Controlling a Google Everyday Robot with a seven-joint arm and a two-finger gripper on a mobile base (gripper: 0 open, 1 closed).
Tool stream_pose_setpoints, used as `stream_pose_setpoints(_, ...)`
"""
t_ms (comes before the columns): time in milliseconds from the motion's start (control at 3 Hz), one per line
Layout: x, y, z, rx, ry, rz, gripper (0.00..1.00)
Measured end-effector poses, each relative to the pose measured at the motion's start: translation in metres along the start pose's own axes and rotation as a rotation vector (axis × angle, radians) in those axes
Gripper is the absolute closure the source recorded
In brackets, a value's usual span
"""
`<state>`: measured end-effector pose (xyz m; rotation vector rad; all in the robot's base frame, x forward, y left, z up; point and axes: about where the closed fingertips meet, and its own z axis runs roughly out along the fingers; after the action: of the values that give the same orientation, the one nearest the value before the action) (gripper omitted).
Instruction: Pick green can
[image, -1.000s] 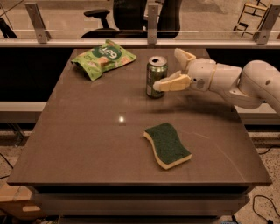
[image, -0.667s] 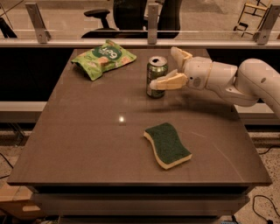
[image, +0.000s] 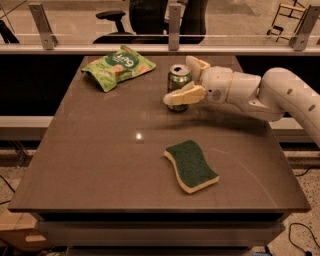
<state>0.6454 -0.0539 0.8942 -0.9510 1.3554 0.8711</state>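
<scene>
Green-topped sponge lies nearest, right of centre on the brown table, clear of the work. Mid-frame, the can stands upright, in the same place as a second ago. The gripper has advanced leftward from the right. Its fingers are apart and now straddle the can, one across the front and one behind. Contact cannot be confirmed. Assessment: approach complete, closing and lifting outstanding. The can's label is unreadable. Further back, upper left, the snack bag carries white lettering in a dark green patch that is not legible.
</scene>
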Motion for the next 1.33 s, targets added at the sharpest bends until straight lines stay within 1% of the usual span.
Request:
stream_pose_setpoints(333, 0.007, 0.012, 0.010, -0.038, -0.015, 0.021, 0.18)
stream_pose_setpoints(667, 0.011, 0.020, 0.018, -0.073, -0.027, 0.033, 0.42)
stream_pose_setpoints(1000, 0.012, 0.024, 0.022, -0.091, -0.035, 0.040, 0.65)
stream_pose_setpoints(1333, 0.011, 0.024, 0.021, -0.090, -0.039, 0.038, 0.88)
